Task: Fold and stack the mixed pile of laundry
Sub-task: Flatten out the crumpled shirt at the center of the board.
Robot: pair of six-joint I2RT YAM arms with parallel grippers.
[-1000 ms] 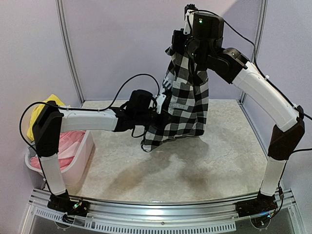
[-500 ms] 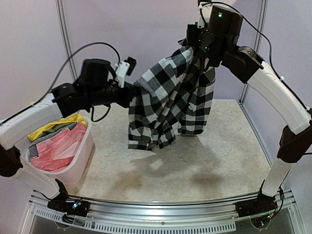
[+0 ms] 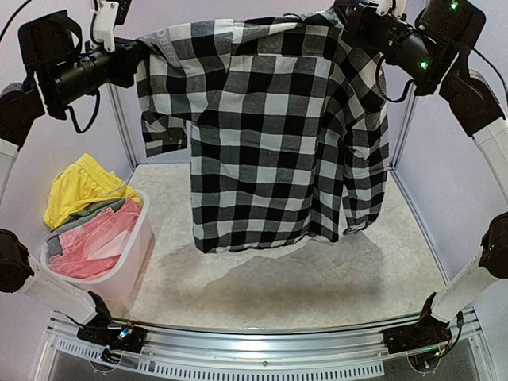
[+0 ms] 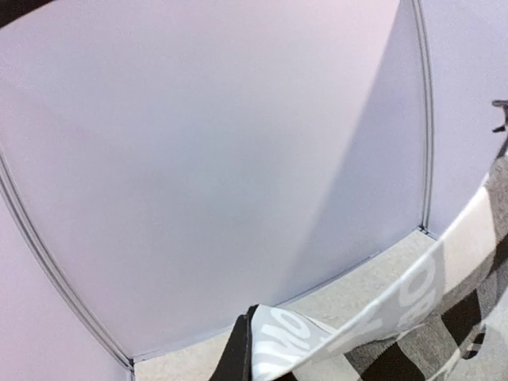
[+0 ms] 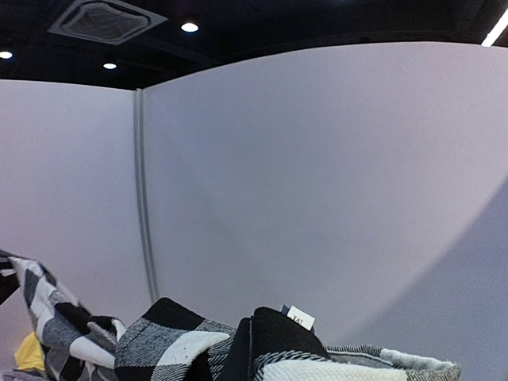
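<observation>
Both pairs of jaws are closed on the top edge of the checked shirt (image 3: 262, 127). The left gripper (image 3: 140, 52) pinches its upper left corner and the right gripper (image 3: 348, 24) its upper right. A second ago the left gripper was low, near the table (image 3: 333, 270), with the shirt dangling in a narrow bundle from the right gripper. Half a second ago the left gripper had risen partway and the cloth was still bunched. Now both grippers are high and well apart. The shirt hangs spread flat between them, a sleeve drooping at each side, its hem seemingly above the table.

In the top view the fingertips are buried in cloth. The left wrist view catches a dark finger edge and a grey band with white lettering, cut off at the bottom. The right wrist view shows crumpled checks and a small label.

The white basket (image 3: 136, 252) at the left holds a yellow garment (image 3: 79, 186), a grey garment (image 3: 79, 216) and a pink piece (image 3: 91, 244), heaped above its rim.
</observation>
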